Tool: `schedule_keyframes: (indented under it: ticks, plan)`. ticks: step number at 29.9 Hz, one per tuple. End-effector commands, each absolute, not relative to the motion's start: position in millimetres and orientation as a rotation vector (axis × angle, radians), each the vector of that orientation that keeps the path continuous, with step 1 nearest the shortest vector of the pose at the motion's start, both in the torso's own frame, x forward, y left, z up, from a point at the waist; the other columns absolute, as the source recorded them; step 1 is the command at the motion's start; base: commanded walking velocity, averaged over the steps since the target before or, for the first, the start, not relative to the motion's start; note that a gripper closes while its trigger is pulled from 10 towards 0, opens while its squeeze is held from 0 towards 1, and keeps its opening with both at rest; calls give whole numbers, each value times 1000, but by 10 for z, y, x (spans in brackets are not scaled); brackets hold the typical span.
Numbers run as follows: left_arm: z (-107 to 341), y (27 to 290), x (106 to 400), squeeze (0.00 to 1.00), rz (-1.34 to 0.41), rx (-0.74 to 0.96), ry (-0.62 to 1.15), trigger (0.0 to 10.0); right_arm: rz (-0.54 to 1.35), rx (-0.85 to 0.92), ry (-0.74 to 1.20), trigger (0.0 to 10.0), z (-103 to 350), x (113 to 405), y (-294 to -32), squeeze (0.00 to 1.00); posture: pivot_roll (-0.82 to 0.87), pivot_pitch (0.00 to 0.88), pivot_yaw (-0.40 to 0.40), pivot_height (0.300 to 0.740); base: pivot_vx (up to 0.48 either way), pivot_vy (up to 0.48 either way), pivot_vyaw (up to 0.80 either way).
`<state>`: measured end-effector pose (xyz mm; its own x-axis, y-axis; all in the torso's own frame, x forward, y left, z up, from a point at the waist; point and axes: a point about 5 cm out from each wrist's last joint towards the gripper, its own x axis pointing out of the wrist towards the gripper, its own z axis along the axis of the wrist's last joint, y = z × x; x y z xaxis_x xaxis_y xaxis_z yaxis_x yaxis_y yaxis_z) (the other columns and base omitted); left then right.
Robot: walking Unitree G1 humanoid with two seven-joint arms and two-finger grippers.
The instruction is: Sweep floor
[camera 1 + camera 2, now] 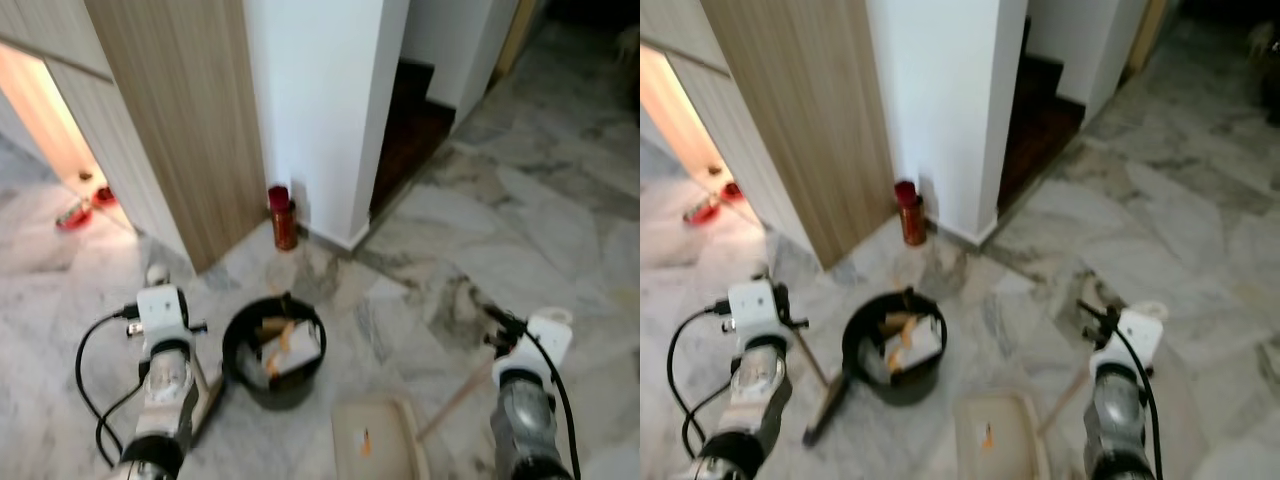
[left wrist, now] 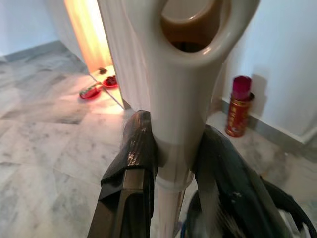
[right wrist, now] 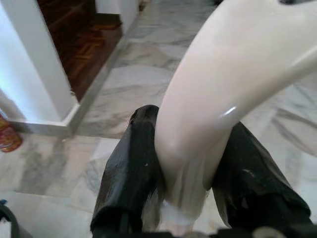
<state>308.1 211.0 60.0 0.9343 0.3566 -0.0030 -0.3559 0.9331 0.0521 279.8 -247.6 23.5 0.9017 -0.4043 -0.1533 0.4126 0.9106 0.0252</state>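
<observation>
Marble floor point(image 1: 520, 200) seen from above. Left gripper point(image 2: 171, 168) at 8 o'clock, fingers clamped on a cream broom handle point(image 2: 181, 99). Right gripper point(image 3: 185, 173) at 4 o'clock, fingers closed round a cream dustpan handle point(image 3: 223, 89). Cream dustpan point(image 1: 378, 440) at 6 o'clock with an orange scrap inside. Black bin point(image 1: 274, 352) with rubbish just left of it. Red canister point(image 1: 283, 216) at 11 o'clock against the white wall point(image 1: 320, 100).

Glossy marble floor point(image 1: 560, 200), wood-grain panel point(image 1: 185, 110)
</observation>
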Motion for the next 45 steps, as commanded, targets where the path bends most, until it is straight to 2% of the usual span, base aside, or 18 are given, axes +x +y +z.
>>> schedule_keyframes:
  ticks: [1,5,15,23,28,45]
  plan:
    - [627,2165,3072,0,381,59,-1,10000,-420,61,162,10000,204,2776,-2467,0,24,64,-15,740,-469,0,0]
    - [633,2155,3074,0,380,58,-6,10000,-419,61,166,10000,196,2771,-2464,0,24,58,-16,740,-312,0,0]
    - [629,2150,3086,0,371,79,5,10000,-416,60,172,10000,188,2766,-2466,0,25,46,-15,740,0,-28,0]
    - [621,2134,3081,0,373,74,7,10000,-421,91,173,10000,182,2761,-2475,0,19,54,-22,740,0,-426,0]
    - [603,2124,3076,0,370,72,14,10000,-403,84,181,10000,166,2764,-2426,0,12,54,-21,740,0,-431,-613]
    - [613,2083,3091,0,355,68,9,10000,-399,81,163,10000,187,2774,-2405,0,-3,48,-18,740,0,-429,0]
